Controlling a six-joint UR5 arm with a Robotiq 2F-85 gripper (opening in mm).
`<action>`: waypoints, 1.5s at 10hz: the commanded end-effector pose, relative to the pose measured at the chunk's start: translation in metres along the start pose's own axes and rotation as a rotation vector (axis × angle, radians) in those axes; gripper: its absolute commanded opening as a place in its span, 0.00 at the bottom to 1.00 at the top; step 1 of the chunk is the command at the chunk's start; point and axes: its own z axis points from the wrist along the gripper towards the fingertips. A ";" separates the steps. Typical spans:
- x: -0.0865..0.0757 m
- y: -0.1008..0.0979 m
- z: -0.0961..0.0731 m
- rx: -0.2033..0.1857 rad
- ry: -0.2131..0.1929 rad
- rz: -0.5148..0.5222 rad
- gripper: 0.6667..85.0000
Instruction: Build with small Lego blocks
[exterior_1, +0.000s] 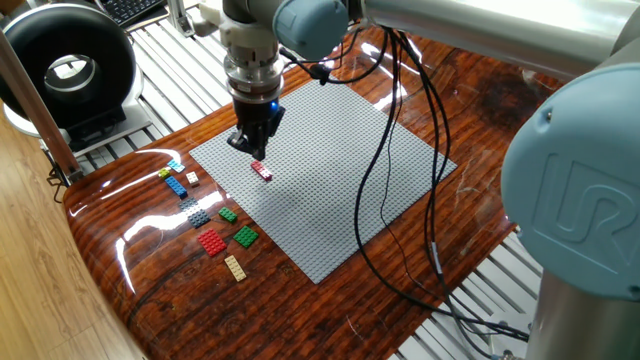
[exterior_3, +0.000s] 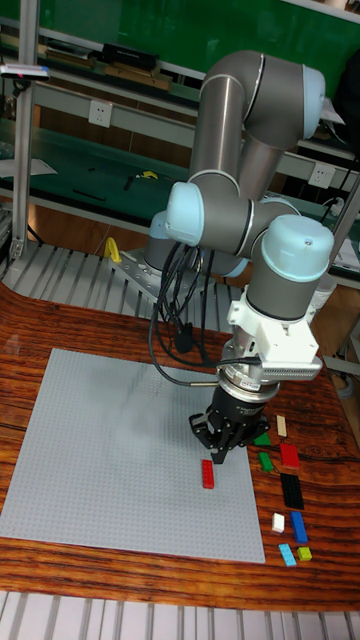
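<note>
A red Lego block lies on the grey baseplate near its left side. My gripper hangs just above it and touches nothing. Its dark fingertips come together to a single point and hold nothing. Several loose small Lego blocks lie on the wood beside the plate: blue, white, grey, green, red and tan.
Black cables hang from the arm across the baseplate's right half. A round black device stands at the back left. The wooden table's edge runs close to the loose blocks.
</note>
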 end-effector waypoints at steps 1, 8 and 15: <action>-0.014 0.024 0.001 -0.027 -0.009 0.043 0.01; -0.012 0.044 0.003 0.013 0.043 0.021 0.01; -0.042 0.068 0.015 -0.024 -0.002 0.061 0.70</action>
